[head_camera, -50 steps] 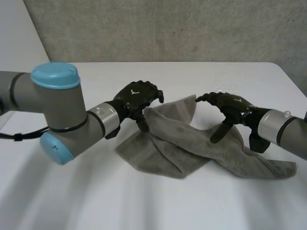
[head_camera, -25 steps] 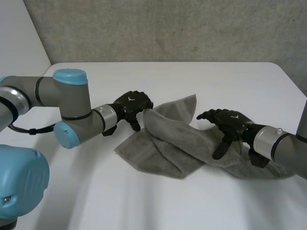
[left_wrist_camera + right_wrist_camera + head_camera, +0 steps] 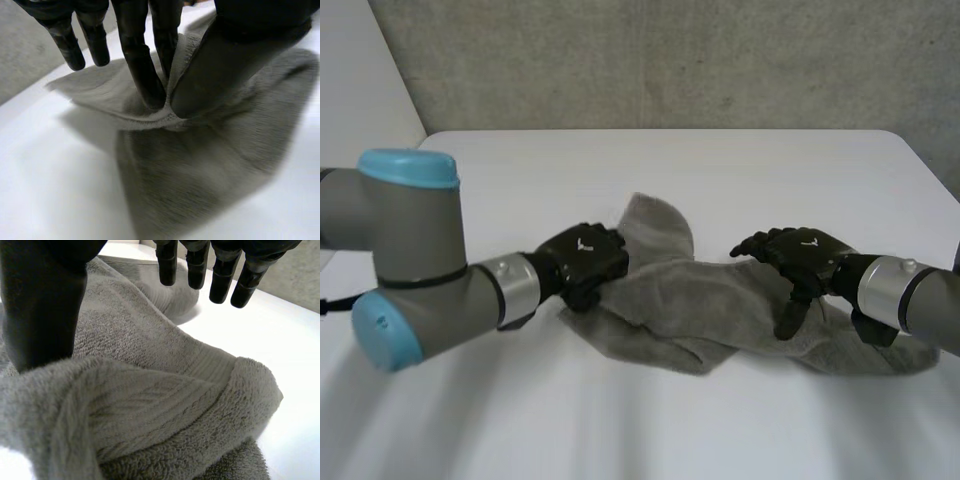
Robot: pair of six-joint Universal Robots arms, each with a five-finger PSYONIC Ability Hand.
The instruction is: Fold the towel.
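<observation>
Left hand (image 3: 585,265) pinches a hem of the grey towel (image 3: 705,300) between thumb and fingers; right hand (image 3: 798,255), spread and empty, should grip the bunched opposite end to flatten it.

We see a plain grey terry-cloth towel (image 3: 720,300), ribbed along its hem band, on the smooth white table (image 3: 770,170). At its nine o'clock our matte black left hand (image 3: 585,262) bears a pale mark, as does the black right hand (image 3: 800,255) at three. The mottled grey concrete wall (image 3: 670,60) is at twelve, and the grey left arm (image 3: 415,240) has light-blue caps (image 3: 408,168).
</observation>
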